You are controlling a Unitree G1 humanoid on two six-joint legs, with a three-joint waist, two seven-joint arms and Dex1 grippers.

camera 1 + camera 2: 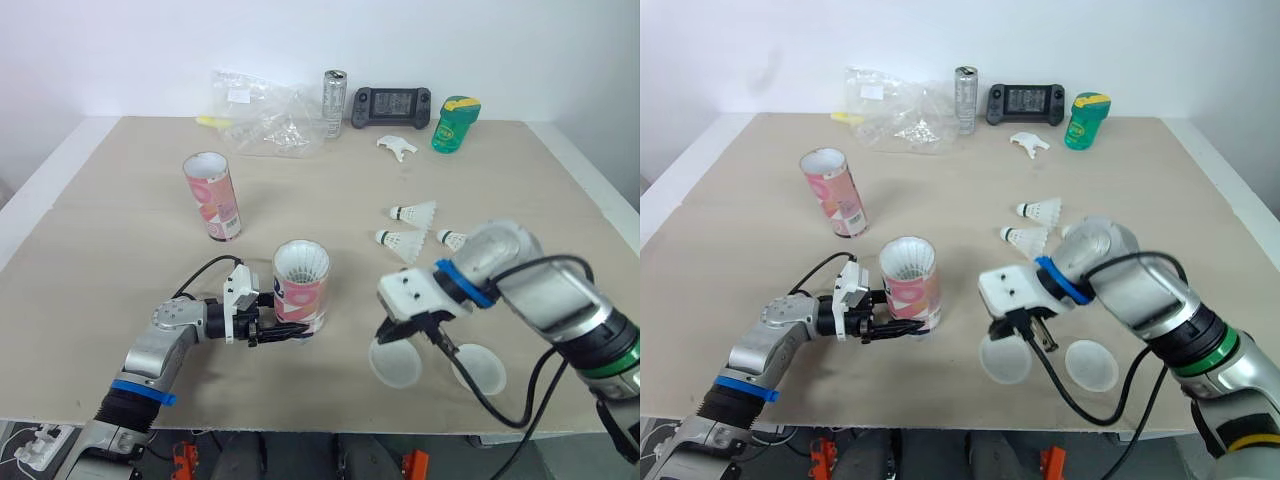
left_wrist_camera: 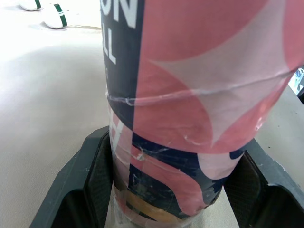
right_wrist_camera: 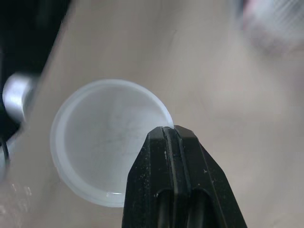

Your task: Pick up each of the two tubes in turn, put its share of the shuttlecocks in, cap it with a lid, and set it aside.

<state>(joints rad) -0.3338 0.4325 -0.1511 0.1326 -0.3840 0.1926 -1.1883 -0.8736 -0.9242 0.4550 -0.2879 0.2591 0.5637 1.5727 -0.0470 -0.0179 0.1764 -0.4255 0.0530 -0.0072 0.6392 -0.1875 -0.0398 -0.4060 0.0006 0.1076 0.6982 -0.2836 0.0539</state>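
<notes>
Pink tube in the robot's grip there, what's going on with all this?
The left gripper is clamped on the base of the near tube, which stands upright with white feathers showing in its open top. The right gripper pinches the rim of a clear lid beside it, and a second lid lies nearby. Three shuttlecocks lie loose, and the other tube stands open farther back.

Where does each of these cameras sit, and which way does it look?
Left eye view: on the head, facing forward and down at the table; both arms show, left gripper around the tube, right gripper on a lid.
Right eye view: beside it; shares the same scene and arms.
Left wrist view: on that wrist, along its fingers clasping the tube's base.
Right wrist view: on that wrist, down its shut fingers at the lid.
</notes>
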